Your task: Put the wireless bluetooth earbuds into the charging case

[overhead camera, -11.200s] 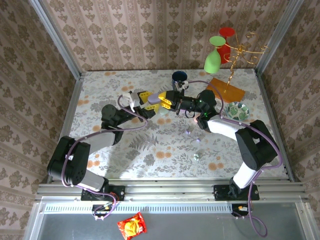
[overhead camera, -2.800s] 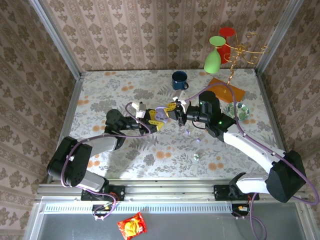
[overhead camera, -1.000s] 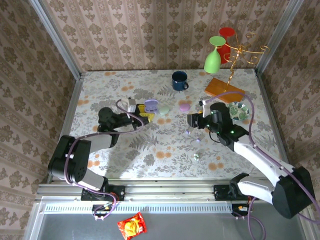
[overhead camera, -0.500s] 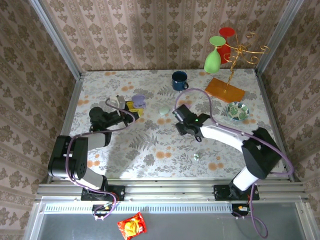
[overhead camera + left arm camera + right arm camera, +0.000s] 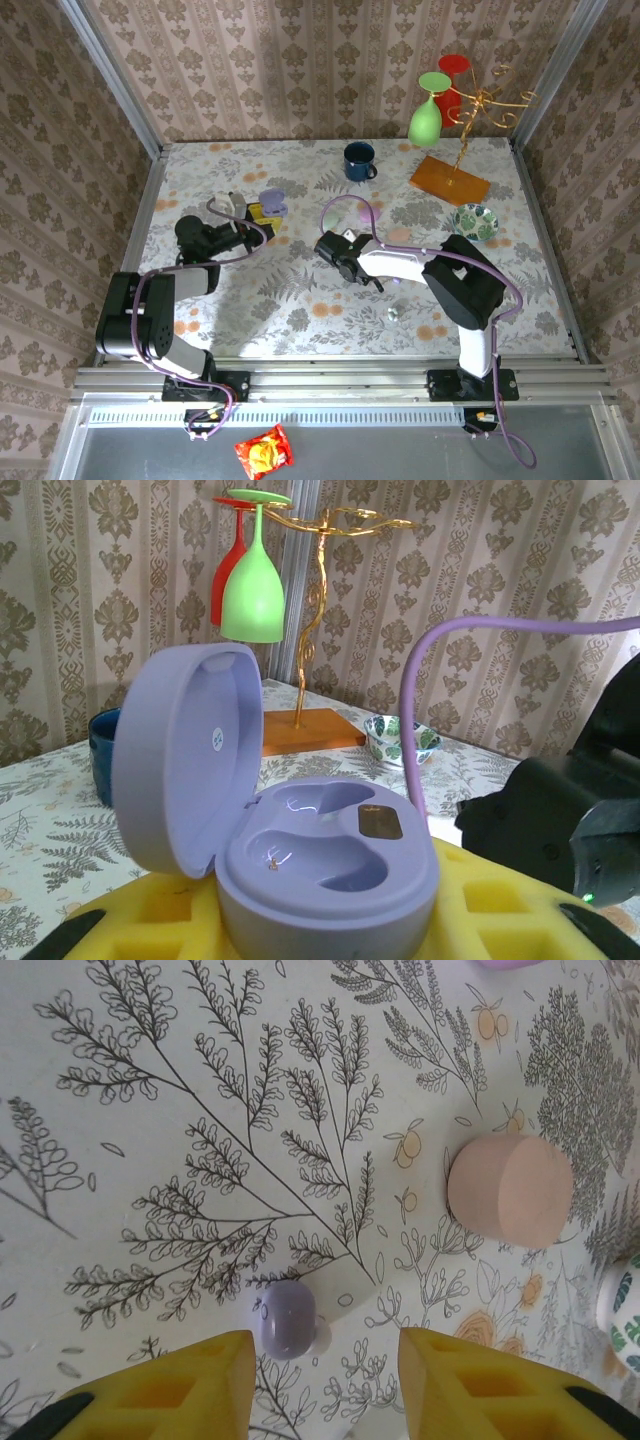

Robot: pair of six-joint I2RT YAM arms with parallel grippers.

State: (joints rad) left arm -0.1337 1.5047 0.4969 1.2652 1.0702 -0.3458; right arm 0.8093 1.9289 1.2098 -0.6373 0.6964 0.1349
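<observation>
The right gripper (image 5: 322,1352) has swung left, jaws apart around a purple earbud (image 5: 287,1325). We next pinch it; the left gripper (image 5: 325,918) clamps the open charging case (image 5: 320,855).

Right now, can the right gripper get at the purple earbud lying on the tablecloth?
Probably yes. The purple earbud lies on bare cloth just ahead of the open fingers of the right gripper, nearer one finger than the other, with nothing between. The pink rounded piece sits well apart.

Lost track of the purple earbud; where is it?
In the right wrist view, the purple earbud lies between the right gripper's fingertips, left of a pink cylinder.
</observation>
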